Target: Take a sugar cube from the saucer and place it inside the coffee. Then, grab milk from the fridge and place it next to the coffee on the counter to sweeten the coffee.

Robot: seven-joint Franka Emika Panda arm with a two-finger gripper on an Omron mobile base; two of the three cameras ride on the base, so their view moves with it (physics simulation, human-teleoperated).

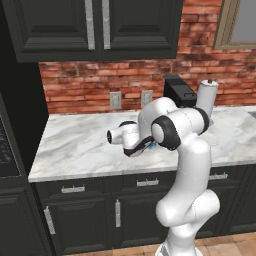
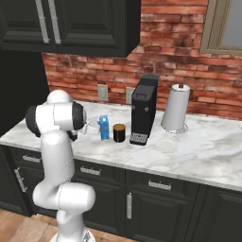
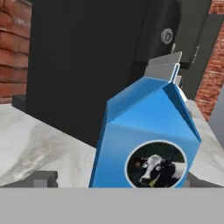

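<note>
Milk (image 2: pixel 104 127) stands upright on the counter (image 2: pixel 198 151), just left of the coffee (image 2: pixel 119 133) in the right base view, with the black coffee machine (image 2: pixel 144 109) beyond the cup and the saucer (image 2: pixel 167 145) further right. In the hand view the blue carton sits between the gripper (image 3: pixel 118 179) fingers, which are spread wide, one dark tip on each side.

A home kitchen. A marble counter (image 2: pixel 203 151) tops dark cabinets (image 2: pixel 156 203), backed by a brick wall (image 2: pixel 160 56). A coffee machine (image 2: pixel 143 111) and paper towel roll (image 2: pixel 176 108) stand near its back edge.
</note>
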